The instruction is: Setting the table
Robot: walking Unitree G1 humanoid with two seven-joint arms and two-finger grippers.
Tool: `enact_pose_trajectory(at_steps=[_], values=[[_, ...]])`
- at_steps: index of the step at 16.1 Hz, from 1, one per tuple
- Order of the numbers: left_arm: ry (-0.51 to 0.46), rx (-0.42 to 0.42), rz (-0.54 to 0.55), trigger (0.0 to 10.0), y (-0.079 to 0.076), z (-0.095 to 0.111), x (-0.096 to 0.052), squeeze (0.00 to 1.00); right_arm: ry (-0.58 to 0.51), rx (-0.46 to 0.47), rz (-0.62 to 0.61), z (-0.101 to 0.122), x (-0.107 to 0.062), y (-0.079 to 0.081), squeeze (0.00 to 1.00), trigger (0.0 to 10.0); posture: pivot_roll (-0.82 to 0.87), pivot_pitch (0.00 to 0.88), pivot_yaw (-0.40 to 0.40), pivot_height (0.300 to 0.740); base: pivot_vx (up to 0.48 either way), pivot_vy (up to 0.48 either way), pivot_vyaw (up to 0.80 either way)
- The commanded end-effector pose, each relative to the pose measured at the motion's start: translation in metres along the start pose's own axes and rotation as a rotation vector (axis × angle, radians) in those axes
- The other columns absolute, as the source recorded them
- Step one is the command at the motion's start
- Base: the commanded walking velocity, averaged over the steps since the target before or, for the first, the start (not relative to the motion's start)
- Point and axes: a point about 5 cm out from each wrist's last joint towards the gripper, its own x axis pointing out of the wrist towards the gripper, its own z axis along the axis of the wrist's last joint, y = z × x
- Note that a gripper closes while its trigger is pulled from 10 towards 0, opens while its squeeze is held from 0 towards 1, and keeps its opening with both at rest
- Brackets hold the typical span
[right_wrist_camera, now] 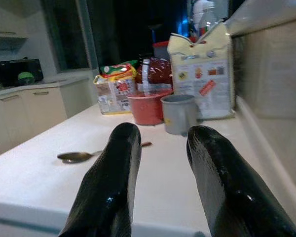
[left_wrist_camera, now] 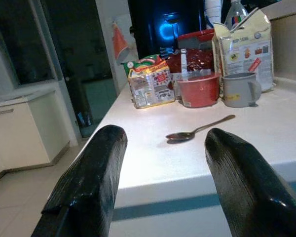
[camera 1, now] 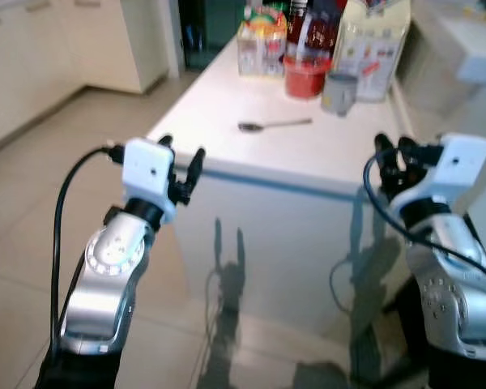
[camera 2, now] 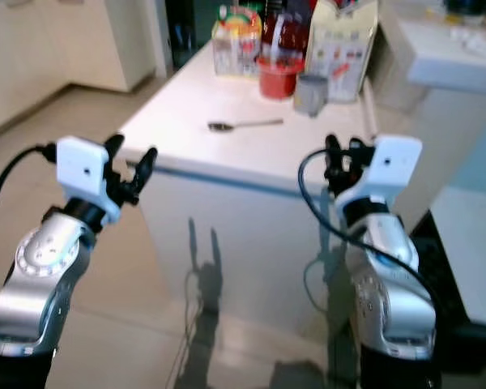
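A metal spoon (camera 1: 274, 125) lies alone on the white counter (camera 1: 227, 105), bowl end toward my left. Behind it, at the far end, stand a red bowl (camera 1: 305, 79) and a grey mug (camera 1: 338, 91) side by side. My left gripper (camera 1: 182, 151) hovers just before the counter's near left corner, open and empty. In the left wrist view the spoon (left_wrist_camera: 200, 130) shows between its fingers (left_wrist_camera: 96, 173). My right gripper (camera 1: 393, 147) is raised at the near right corner, open and empty, pointing toward the mug (right_wrist_camera: 178, 113).
A printed carton (camera 1: 261, 44), a dark red plastic packet and a tall pale bag (camera 1: 374, 40) crowd the counter's far end. A raised ledge (right_wrist_camera: 271, 94) runs along its right side. Cream cabinets (camera 1: 49, 49) and tiled floor (camera 1: 32, 186) lie to the left.
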Motion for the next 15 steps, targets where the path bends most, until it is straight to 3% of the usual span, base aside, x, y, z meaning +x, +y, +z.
enact_pose_trajectory(at_steps=[1, 12, 15], values=[[-0.005, 0.023, 0.016, 10.0, 0.006, 0.002, -0.001, 0.00, -0.001, 0.011, 0.054, 0.001, 0.002, 0.010, 0.00, 10.0, 0.00, 0.000, -0.026, 0.740, 0.420, 0.000, 0.00], [0.004, 0.031, 0.027, 10.0, 0.011, 0.002, -0.005, 0.00, 0.008, -0.008, 0.217, 0.003, 0.006, 0.016, 0.00, 10.0, 0.01, 0.000, -0.036, 0.740, 0.412, 0.000, 0.00], [0.025, 0.041, -0.027, 10.0, 0.008, 0.002, -0.008, 0.00, -0.001, 0.014, 0.296, 0.007, 0.008, 0.021, 0.00, 10.0, 0.01, 0.000, -0.035, 0.740, 0.000, 0.000, 0.00]])
